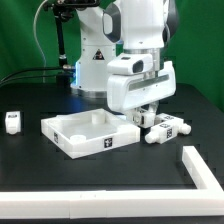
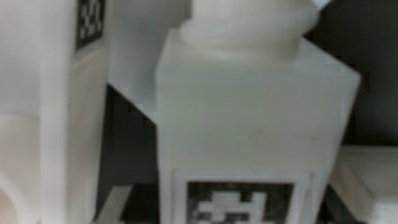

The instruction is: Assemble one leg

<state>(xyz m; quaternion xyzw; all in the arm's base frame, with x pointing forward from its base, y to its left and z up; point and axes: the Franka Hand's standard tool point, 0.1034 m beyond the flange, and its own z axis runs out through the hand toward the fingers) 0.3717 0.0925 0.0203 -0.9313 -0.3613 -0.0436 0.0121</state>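
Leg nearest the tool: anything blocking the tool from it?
Nothing visible. The tool sits low, right by the leg beside the panel; the wrist view shows the leg close up with nothing in front of it.

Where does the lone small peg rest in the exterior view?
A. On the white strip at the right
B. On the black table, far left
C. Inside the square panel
B: the lone peg lies on the black table at the exterior view's far left, well apart from the square panel.
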